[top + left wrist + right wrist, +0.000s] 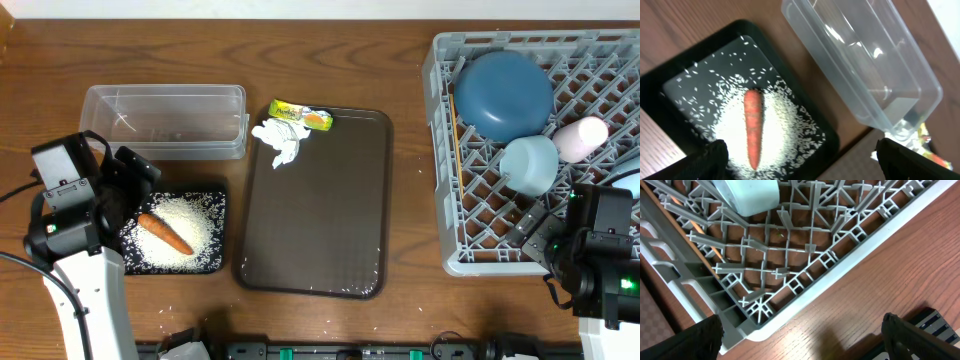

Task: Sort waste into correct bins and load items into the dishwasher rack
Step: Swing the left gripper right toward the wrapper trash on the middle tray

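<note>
White rice (188, 222) and an orange carrot (165, 233) lie in the black tray (215, 262). They also show in the left wrist view: carrot (753, 125), rice (782, 120), tray (790, 65). The clear tub (165, 120) (860, 65) looks empty. A crumpled tissue (280, 141) and a yellow-green wrapper (302, 116) lie on the brown serving tray (315, 230). The grey rack (470, 230) (805, 285) holds the dark-blue bowl (505, 95), light-blue cup (530, 163) (752, 195), pinkish cup (582, 137) and chopsticks (456, 130). My left gripper (135, 185) (800, 162) is open above the black tray. My right gripper (545, 238) (802, 340) is open at the rack's front edge.
A few rice grains (170, 310) lie on the wooden table in front of the black tray. A pale-blue object (630, 180) shows at the rack's right edge. Dark mounts run along the table's front edge.
</note>
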